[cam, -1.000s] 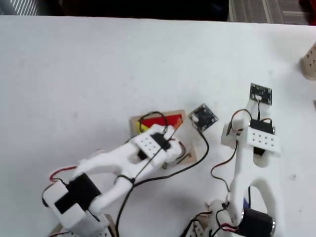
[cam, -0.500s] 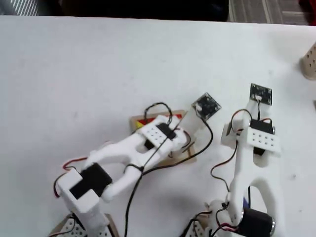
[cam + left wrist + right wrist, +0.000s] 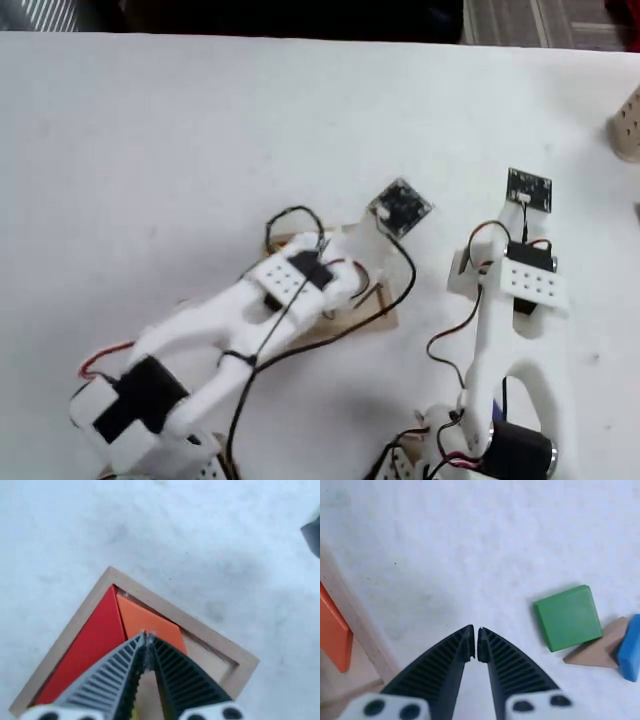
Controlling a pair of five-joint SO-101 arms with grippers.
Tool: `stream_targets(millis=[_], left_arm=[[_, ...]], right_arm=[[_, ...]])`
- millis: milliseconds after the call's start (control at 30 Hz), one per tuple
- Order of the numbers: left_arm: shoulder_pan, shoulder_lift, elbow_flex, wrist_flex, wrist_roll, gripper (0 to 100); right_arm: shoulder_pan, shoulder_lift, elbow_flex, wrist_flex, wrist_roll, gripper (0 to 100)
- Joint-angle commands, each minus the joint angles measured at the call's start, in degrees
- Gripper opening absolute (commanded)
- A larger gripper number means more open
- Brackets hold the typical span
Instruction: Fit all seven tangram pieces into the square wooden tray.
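Note:
The square wooden tray (image 3: pixel 210 632) holds a red triangle (image 3: pixel 92 642) and an orange piece (image 3: pixel 145 622) side by side in one corner, with bare wood beside them. My left gripper (image 3: pixel 146 642) is shut, empty, its tips over the orange piece's edge. In the high view the left arm (image 3: pixel 290 280) covers most of the tray (image 3: pixel 378 318). My right gripper (image 3: pixel 475 636) is shut and empty above bare table beside the tray's rim (image 3: pixel 362 630). A green square (image 3: pixel 567 617), a tan triangle (image 3: pixel 595 649) and a blue piece (image 3: pixel 630 647) lie together on the table beyond it.
The right arm (image 3: pixel 520 280) stands right of the tray. A black cable (image 3: pixel 400 290) loops from the left arm across the tray's right side. A perforated wooden block (image 3: pixel 628 125) sits at the table's far right edge. White table stretches behind and to the left.
The left arm has swung toward the far side over the tray, now hiding the red and yellow pieces in the high view. The right arm has stayed still.

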Motion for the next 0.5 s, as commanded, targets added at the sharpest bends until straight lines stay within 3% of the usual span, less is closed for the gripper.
stream_targets(millis=[0, 467], left_arm=[[0.66, -1.45, 1.76, -2.37, 0.53, 2], [0.22, 13.23, -11.78, -0.35, 6.51, 2]], right_arm=[[0.57, 0.13, -0.18, -0.92, 0.70, 1.9], [0.57, 0.13, -0.18, -0.92, 0.70, 2.0]])
